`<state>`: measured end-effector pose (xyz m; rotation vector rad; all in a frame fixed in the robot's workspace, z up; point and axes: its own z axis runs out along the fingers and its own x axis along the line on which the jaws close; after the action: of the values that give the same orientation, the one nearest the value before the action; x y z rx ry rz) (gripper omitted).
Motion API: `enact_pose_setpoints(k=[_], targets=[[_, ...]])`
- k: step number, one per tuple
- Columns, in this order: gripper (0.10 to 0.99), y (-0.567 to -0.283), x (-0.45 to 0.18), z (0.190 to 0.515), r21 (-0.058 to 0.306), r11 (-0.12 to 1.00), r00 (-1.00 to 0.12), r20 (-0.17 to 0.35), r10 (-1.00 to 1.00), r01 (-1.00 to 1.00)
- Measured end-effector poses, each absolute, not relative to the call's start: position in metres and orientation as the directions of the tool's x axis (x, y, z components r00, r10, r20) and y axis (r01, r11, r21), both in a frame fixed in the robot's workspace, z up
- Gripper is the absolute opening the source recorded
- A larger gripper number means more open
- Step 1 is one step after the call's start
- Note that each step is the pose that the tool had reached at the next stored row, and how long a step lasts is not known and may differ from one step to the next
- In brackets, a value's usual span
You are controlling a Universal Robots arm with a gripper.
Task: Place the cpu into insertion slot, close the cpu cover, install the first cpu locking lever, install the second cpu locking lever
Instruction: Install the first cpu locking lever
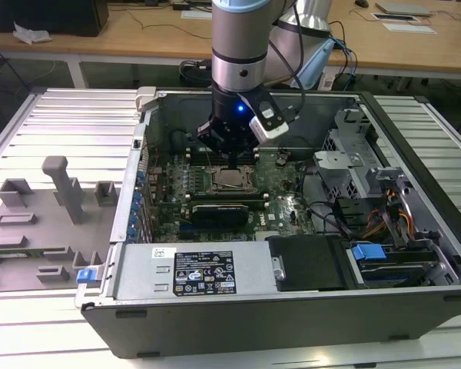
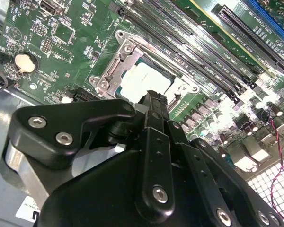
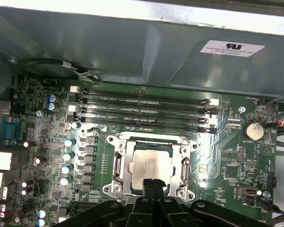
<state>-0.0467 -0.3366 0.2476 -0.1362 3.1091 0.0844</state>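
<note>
The cpu [image 3: 149, 165] lies flat in the insertion slot [image 3: 146, 142] on the green motherboard, its pale metal top showing through the window of the cpu cover [image 3: 119, 166]. The cover lies down over the chip's edges. My gripper [image 3: 153, 183] hangs just above the chip's near edge, its two black fingers pressed together with nothing between them. In the second wrist view the fingertips [image 2: 154, 100] overlap the edge of the cpu [image 2: 142, 78] inside the cover [image 2: 114, 71]. In the exterior view the gripper [image 1: 229, 159] is right over the cpu [image 1: 230, 181]. I cannot make out how the locking levers stand.
Long black memory slots [image 3: 144, 111] run beside the socket. A black graphics card [image 1: 219, 209] lies on the near side of it. The case walls [image 1: 215, 277], drive bays [image 1: 369, 192] and cables [image 1: 330, 219] ring the board. A grey fixture tray [image 1: 46, 215] sits at the exterior view's left.
</note>
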Motion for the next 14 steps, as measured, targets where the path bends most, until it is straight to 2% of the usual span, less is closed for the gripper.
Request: enact_pose_setpoints(k=[6,14], targets=[[0.106,-0.336,-0.050,0.248,0.053,0.995,-0.996,-0.031,-0.087,-0.088],[0.106,-0.331,-0.090,0.248,0.052,0.995,-0.996,-0.039,-0.086,-0.088]])
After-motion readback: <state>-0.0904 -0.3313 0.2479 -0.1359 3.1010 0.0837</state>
